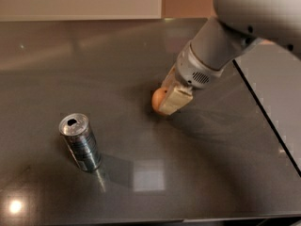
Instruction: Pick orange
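The orange [157, 99] is a small round fruit near the middle of the dark table [141, 55]. Only its left side shows. My gripper [165, 103] comes down on it from the upper right on the grey arm [221, 46], and a cream-coloured finger pad [176, 100] covers the orange's right side. The gripper is shut on the orange and holds it at or just above the tabletop.
A silver drink can [80, 142] stands upright at the front left, well apart from the gripper. A seam [263, 112] runs diagonally down the right, with a lighter surface [282, 79] beyond it. A pale wall [80, 1] borders the table's far edge.
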You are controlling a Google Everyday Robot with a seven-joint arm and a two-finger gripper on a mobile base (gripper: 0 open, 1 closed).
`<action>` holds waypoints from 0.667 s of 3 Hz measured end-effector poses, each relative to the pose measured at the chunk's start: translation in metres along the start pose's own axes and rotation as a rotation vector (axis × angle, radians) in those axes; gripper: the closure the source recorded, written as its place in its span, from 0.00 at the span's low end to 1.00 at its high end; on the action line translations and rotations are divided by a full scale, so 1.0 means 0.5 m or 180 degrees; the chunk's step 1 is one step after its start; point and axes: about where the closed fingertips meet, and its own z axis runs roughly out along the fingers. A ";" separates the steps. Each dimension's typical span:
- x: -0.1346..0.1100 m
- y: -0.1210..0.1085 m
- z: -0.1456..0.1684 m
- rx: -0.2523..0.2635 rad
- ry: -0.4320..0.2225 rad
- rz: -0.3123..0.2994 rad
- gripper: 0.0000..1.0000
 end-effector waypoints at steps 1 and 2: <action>-0.026 -0.031 -0.113 0.0010 0.0015 0.0043 1.00; -0.053 -0.058 -0.200 0.0044 -0.0011 0.0034 1.00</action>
